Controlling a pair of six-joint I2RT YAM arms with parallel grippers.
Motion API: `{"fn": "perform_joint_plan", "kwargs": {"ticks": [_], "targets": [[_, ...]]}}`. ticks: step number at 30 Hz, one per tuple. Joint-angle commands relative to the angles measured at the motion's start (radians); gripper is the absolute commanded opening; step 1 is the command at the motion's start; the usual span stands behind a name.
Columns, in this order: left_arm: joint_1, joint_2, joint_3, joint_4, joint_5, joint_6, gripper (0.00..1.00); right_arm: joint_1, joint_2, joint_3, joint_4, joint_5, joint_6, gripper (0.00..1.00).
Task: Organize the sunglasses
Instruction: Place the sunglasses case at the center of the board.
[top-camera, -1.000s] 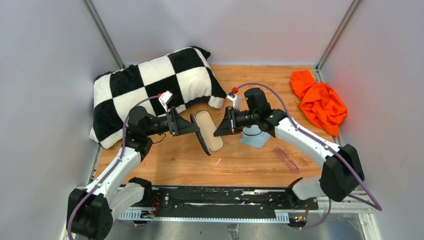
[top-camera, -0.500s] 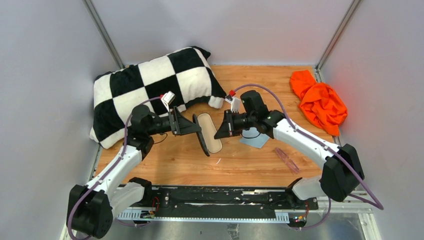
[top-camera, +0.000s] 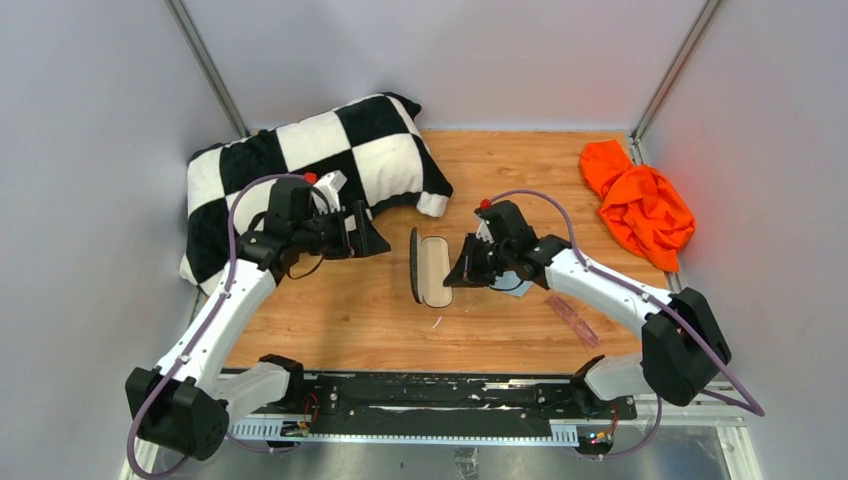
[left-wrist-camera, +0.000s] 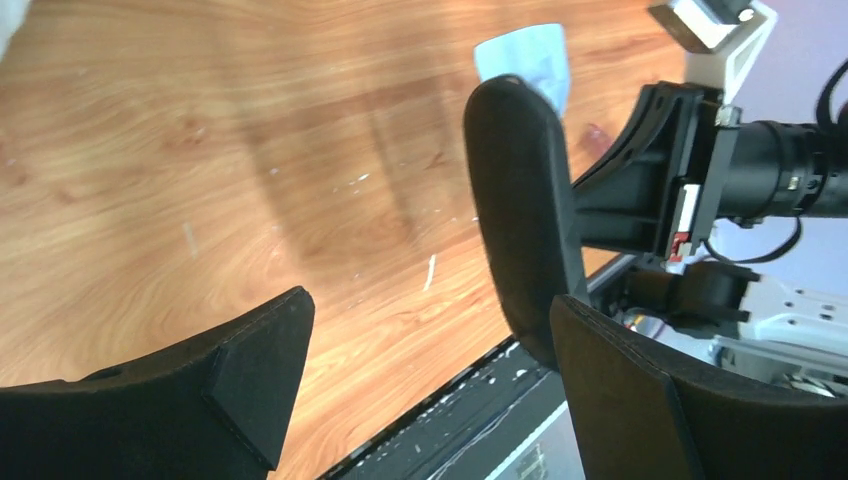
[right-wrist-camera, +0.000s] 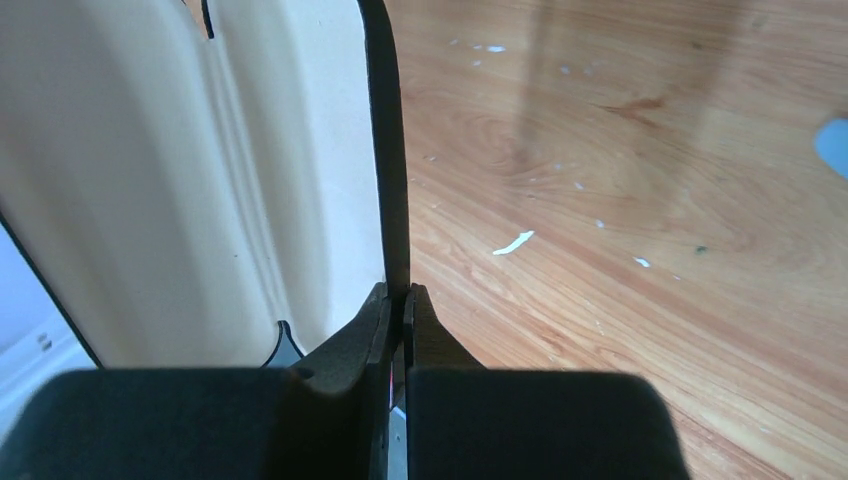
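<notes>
The black oval case (top-camera: 414, 266) is held open above mid-table, its beige lining (top-camera: 435, 270) facing right. My right gripper (top-camera: 456, 276) is shut on the case's thin black rim (right-wrist-camera: 396, 220), with the beige lining (right-wrist-camera: 180, 170) to its left. My left gripper (top-camera: 376, 243) is open and empty, a little left of the case and apart from it. In the left wrist view the case's black lid (left-wrist-camera: 520, 210) stands just beyond my right fingertip (left-wrist-camera: 640, 390). The pink sunglasses (top-camera: 573, 320) lie on the table near the right arm. The light blue cloth (top-camera: 518, 284) lies partly under the right arm.
A black-and-white checkered pillow (top-camera: 300, 175) fills the back left, close behind the left arm. An orange cloth (top-camera: 640, 205) lies at the back right by the wall. Grey walls close in both sides. The black base rail (top-camera: 450, 395) runs along the near edge.
My left gripper has let go of the case lid and drawn back to the left. My right gripper has shifted a little nearer with the case, which has turned straighter.
</notes>
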Motion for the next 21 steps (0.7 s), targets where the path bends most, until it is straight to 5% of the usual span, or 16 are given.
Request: {"fn": "perform_joint_plan", "kwargs": {"ticks": [1,7,21], "targets": [[-0.002,-0.068,0.048,-0.115,-0.115,0.034,0.94,-0.013,0.020,-0.037,0.042,0.107,0.125,0.00],[-0.002,-0.187,0.062,-0.113,-0.151,-0.025,0.99,-0.005,0.093,-0.082,0.207,0.175,0.305,0.00],[-0.002,-0.258,0.005,-0.154,-0.162,-0.058,1.00,0.070,0.430,0.150,0.192,0.347,0.587,0.00]]}}
